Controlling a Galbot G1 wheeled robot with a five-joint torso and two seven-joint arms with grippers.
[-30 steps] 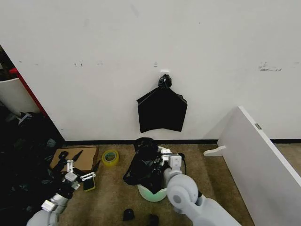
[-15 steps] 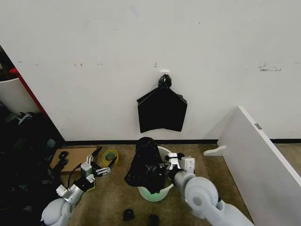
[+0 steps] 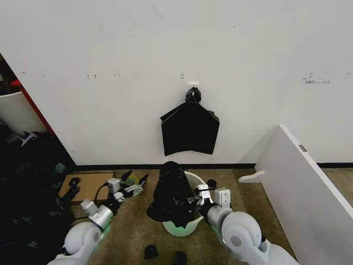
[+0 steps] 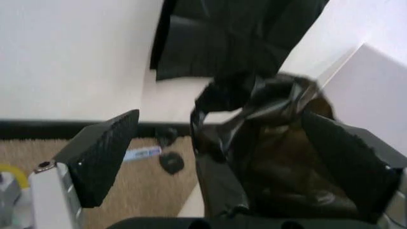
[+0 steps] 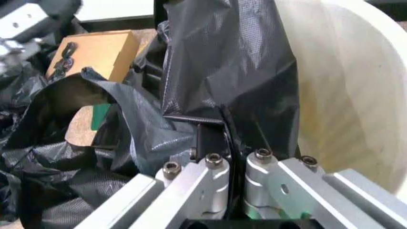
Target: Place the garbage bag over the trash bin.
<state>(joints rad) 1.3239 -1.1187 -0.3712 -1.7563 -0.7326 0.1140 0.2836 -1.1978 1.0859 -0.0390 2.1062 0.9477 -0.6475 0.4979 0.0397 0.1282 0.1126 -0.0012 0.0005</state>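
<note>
Pinching the garbage bag at the trash bin, the right gripper is nearer; the spread left gripper hangs beside the bin, apart.

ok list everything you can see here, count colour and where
garbage bag: 1, glossy black, bunched over the bin's left rim
trash bin: 1, white, pale green base, on the carpet by the wall
flat bag: 1, black, knotted, hanging on the wall above the bin
cardboard box: 1, brown, floor left of the bin
panel: 1, white, leaning at right
left gripper: open, left of the bag
right gripper: shut on the garbage bag at the bin
</note>
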